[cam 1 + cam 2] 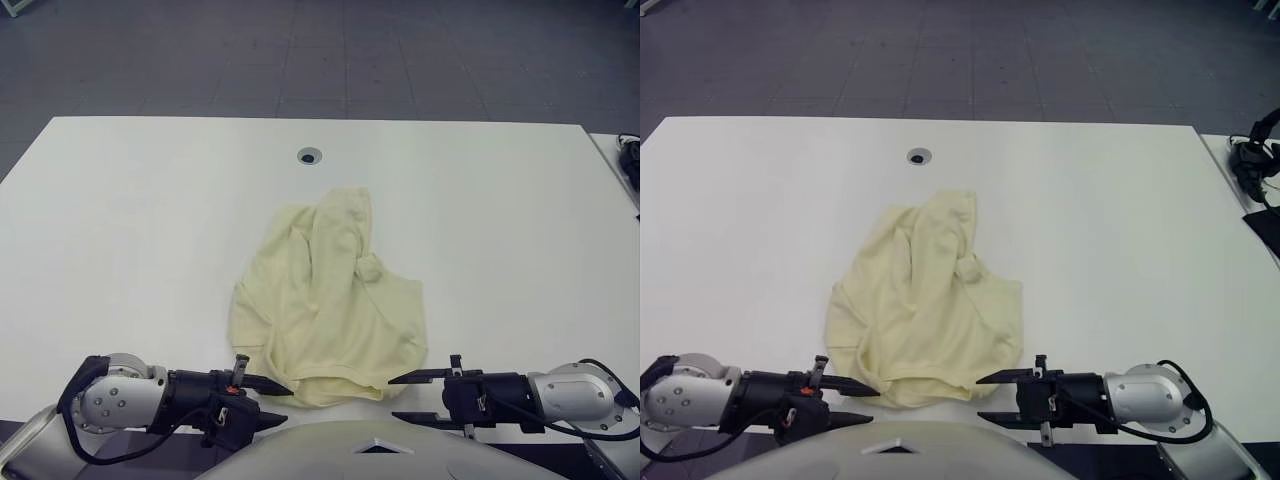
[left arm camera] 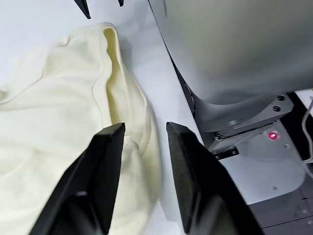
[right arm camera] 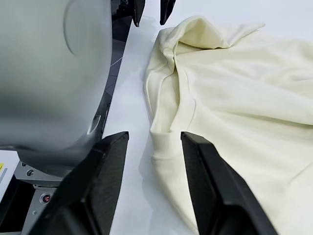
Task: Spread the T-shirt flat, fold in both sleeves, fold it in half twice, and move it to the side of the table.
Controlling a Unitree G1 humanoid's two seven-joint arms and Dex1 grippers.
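A pale yellow T-shirt [image 1: 330,300] lies crumpled in a heap near the front middle of the white table [image 1: 120,220]. My left gripper [image 1: 278,400] is open at the table's front edge, its tips at the shirt's near left corner [image 2: 132,103]. My right gripper [image 1: 405,396] is open too, just off the shirt's near right corner [image 3: 168,132]. Neither holds any cloth. In each wrist view the black fingers [image 2: 105,171] [image 3: 205,171] straddle the bunched hem.
A small round cable hole [image 1: 309,156] sits in the table behind the shirt. Dark cables and gear [image 1: 1250,160] lie on a second surface at the far right. Wide bare tabletop lies on both sides of the shirt.
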